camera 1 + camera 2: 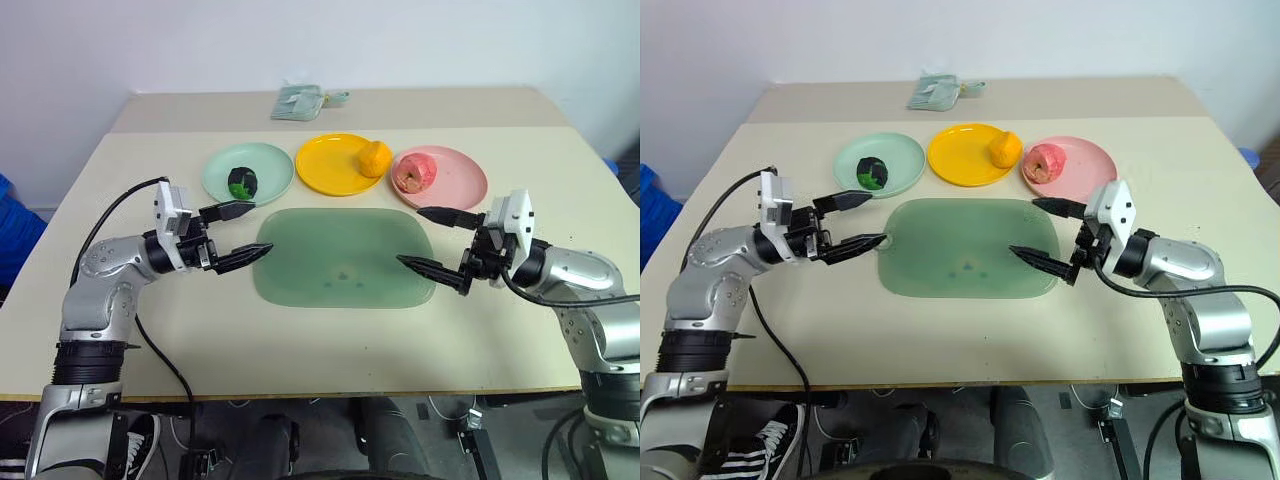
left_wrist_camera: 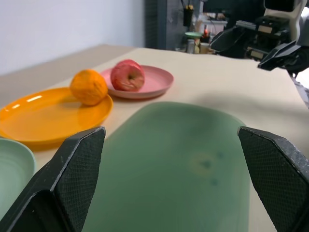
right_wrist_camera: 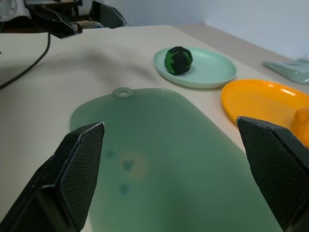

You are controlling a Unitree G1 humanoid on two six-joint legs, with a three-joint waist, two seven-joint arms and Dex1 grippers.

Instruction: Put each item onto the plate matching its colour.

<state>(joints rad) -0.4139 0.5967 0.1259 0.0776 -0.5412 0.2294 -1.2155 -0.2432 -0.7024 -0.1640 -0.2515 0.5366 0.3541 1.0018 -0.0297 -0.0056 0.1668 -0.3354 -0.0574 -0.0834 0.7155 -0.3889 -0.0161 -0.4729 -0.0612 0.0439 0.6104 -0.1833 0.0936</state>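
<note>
Head views, items: all three look sorted already. green-and-black ball (image 1: 243, 182) sits on the mint plate (image 1: 270, 166), orange fruit (image 1: 375, 158) on the right edge of the yellow plate (image 1: 330, 165), pink apple (image 1: 412, 175) on the pink plate (image 1: 458, 176).
Head views, grippers: left gripper (image 1: 245, 232) and right gripper (image 1: 425, 239) both hover spread wide and empty, one at each end of the green board (image 1: 340, 262), pointing in toward each other.
Head views, key relation: the plates lie in a row beyond the board, past both grippers. ball is nearer the left arm, apple nearer the right, orange roughly in the middle.
Left wrist view: fingers (image 2: 72, 174) wide apart with nothing between them, board right ahead, orange and apple off on their plates, the other gripper across the table (image 2: 227, 79).
Right wrist view: same deal, fingers (image 3: 79, 164) splayed and empty, ball on the mint plate far side of the board.
My read: nothing left to grab, job looks done, arms clear but still moving.
</note>
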